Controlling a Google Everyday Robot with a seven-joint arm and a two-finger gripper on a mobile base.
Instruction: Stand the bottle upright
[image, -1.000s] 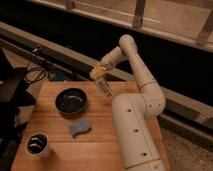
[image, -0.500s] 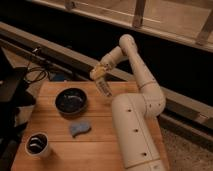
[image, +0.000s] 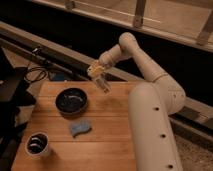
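Bottle (image: 104, 84): small, pale, hanging tilted above the far edge of the wooden table (image: 115, 135), its lower end pointing down and right toward the boards. That end is hanging clear of the wood. Its upper part is disappearing into the gripper (image: 98, 74), whose fingers are clamping it; label and cap are not readable here. The white arm (image: 145, 65) is reaching in from the right, its thick lower segment covering the table's right side. Dark bowl (image: 71, 100) is sitting left of the bottle, near but apart. Blue crumpled object (image: 80, 127) is lying nearer the front. Dark-lined cup (image: 37, 144) is standing at the front left corner. Black cables (image: 35, 70) are trailing beyond the table's far left.
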